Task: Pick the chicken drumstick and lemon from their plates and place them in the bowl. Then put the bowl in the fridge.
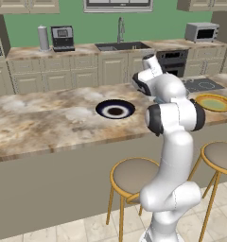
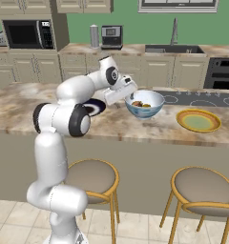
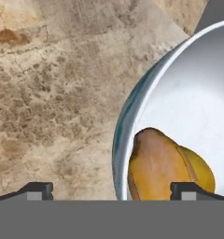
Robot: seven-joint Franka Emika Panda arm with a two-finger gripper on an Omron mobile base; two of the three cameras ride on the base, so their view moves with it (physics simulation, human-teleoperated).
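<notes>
The pincer (image 3: 111, 190) stands wide open and empty, its two tips straddling the near rim of the bowl (image 3: 188, 98): one tip outside over the bare worktop (image 3: 53, 93), the other over the bowl's inside. The chicken drumstick (image 3: 153, 168) lies in the bowl just ahead of the inner tip, its long axis running away from the pincer, and the lemon (image 3: 200, 170) sits touching it on the side away from the rim. The wall between the tips looks like what the coming grasp turns on, though how far below them the rim sits is hard to judge. Seen from the right of the base, the bowl rests beside the pincer (image 2: 127, 98), between the dark plate (image 2: 95, 107) and the yellow plate (image 2: 198, 120), both bare, so carrying the bowl to the fridge remains.
</notes>
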